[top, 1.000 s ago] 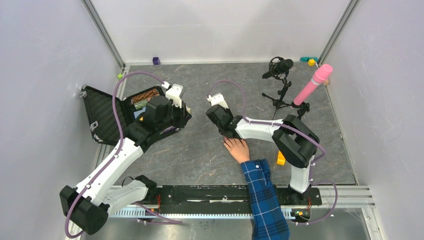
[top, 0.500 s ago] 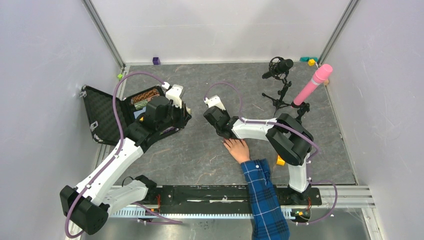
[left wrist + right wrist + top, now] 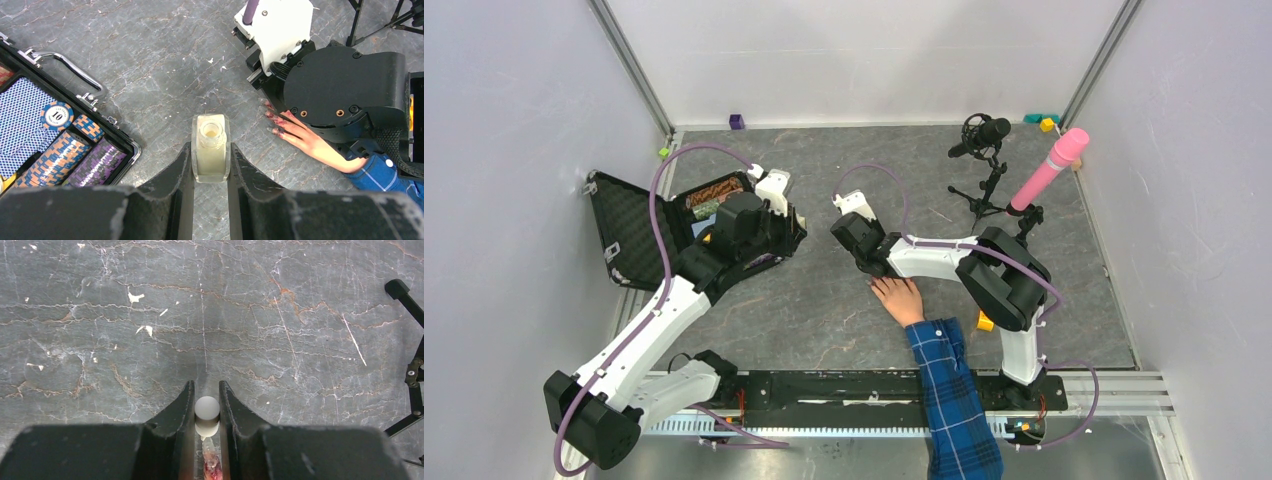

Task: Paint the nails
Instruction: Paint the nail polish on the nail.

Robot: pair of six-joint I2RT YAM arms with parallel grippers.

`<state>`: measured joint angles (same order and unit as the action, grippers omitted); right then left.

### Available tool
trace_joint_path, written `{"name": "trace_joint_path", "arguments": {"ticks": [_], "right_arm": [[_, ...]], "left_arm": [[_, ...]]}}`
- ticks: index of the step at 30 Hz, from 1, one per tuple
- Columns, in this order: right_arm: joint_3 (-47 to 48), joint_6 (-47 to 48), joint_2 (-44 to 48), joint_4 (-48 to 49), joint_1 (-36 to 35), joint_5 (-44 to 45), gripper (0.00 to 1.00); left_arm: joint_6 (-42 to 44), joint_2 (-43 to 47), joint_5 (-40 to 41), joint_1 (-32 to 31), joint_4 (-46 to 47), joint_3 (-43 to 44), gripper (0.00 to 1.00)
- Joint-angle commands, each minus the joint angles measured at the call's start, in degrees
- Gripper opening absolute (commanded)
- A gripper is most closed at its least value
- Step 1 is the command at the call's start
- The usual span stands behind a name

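Observation:
A pale hand in a blue plaid sleeve lies flat on the grey table. The nails are dark pink and smeared. My right gripper hovers over the fingertips, covering them in the top view. It is shut on a white round brush cap, and below the cap a pink-red fingertip shows between the fingers. My left gripper is shut on a small, open, pale bottle, held upright to the left of the hand. Seen from above, that gripper is beside the case.
An open black case with poker chips lies at the left. A microphone on a tripod and a pink cylinder stand at the back right. Small blocks sit by the back wall. An orange piece lies near the right arm.
The right arm's wrist shifted slightly left over the hand's fingers, then held still. The left arm and the bottle have not moved.

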<state>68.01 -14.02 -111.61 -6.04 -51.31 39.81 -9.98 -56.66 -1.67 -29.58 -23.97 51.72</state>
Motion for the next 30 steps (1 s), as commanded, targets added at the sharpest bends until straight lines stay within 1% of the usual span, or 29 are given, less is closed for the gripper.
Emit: {"name": "trace_joint_path", "arguments": {"ticks": [1,22,30], "right_arm": [[1.01,0.21,0.19,-0.06,0.23,2.00,0.00],[-0.99,-0.09,3.55,-0.84,1.01,4.82,0.00],[-2.29,-0.10,9.39,-1.76,1.50,4.84,0.00]], "left_arm": [[-0.31,1.23,0.61,0.37,1.64,0.25,0.06],[-0.31,2.00,1.25,0.32,1.57,0.04,0.05],[-0.09,3.00,1.44,0.33,2.13,-0.37,0.05]]}}
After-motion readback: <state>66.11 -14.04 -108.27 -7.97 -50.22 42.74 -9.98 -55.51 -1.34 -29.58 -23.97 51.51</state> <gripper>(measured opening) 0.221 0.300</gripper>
